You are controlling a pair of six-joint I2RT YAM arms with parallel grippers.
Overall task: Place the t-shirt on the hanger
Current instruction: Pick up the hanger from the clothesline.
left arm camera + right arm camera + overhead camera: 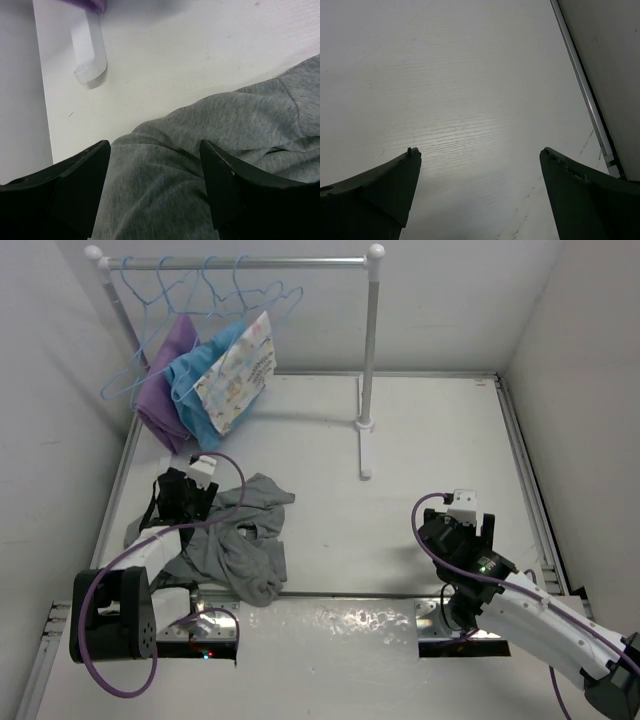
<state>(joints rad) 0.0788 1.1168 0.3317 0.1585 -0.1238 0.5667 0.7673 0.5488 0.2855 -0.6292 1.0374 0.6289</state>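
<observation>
t-shirt (pixel 235 540): crumpled in a heap on the surface (pixel 400 440), near-left quarter, not laid flat. no clear long axis; loosely near-to-far, with one lobe thrown out to the far right.

left gripper (pixel 185 496): over the far-left edge of the heap. in the left wrist view (pixel 154 146), jaws wide apart with a grey fold rising between them. fingers (pixel 80 175) look to straddle the cloth without pinching it, so nothing held. cannot tell whether the tips touch the fabric.

right gripper (pixel 455 530): well apart from the shirt, off to the right. in the right wrist view (pixel 480 150), spread open over bare white surface, holding nothing.

nearer arm: left, clearly, with cloth already lying between the fingers and spreading near and right from there.

hanger (pixel 210 285): one of several light-blue wire ones hooked on the rail (pixel 300 261) at the far left, directly beyond the left gripper. purple cloth (pixel 165 390) and blue cloth (pixel 200 390) hang on the same rail. rack foot (pixel 89 50) seen just ahead of the left fingers.

judgement: next move turns on closing straight down on the fold. neck opening not identifiable from here, so likely a regrasp before threading.
</observation>
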